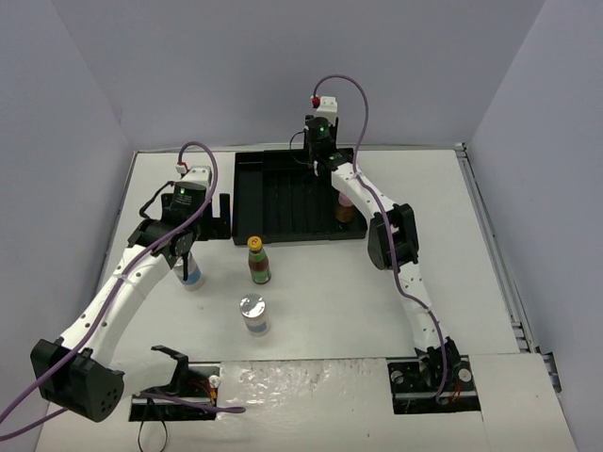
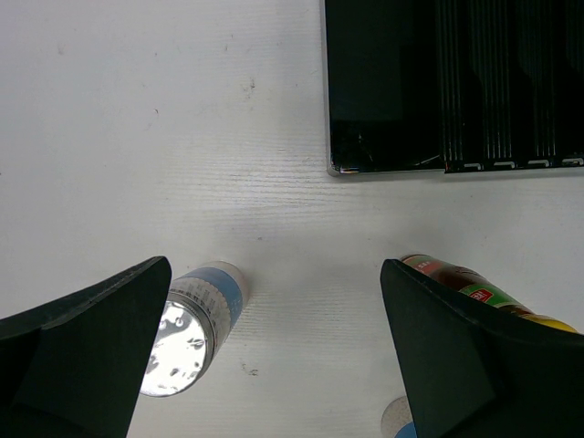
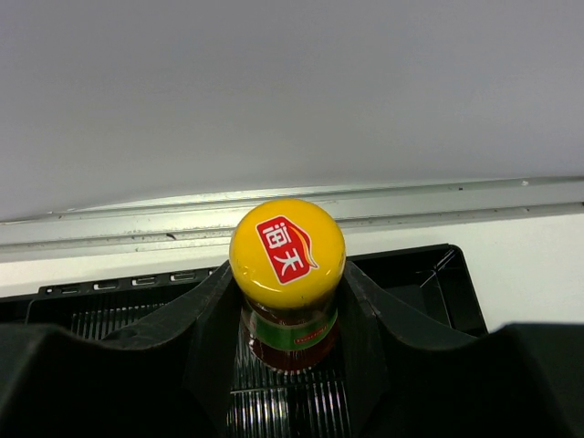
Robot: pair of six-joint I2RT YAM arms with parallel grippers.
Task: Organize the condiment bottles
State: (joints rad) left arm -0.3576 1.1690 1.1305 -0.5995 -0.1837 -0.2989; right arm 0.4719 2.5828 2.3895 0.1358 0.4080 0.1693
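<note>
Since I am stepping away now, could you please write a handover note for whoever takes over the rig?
Left gripper: jaws open, empty, over the table between a blue-labelled jar and a slim bottle.
Right gripper: jaws shut on a yellow-capped bottle at the black tray.
Done: one bottle at the tray, not yet released.
Left: those two and a second jar, all on the table.

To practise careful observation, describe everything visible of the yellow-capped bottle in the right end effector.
The yellow-capped bottle is upright and slim, with dark reddish contents and a green-and-red label. Its glossy cap bears a red logo with white characters. The right end effector grips it below the cap, over the black ridged tray.
</note>
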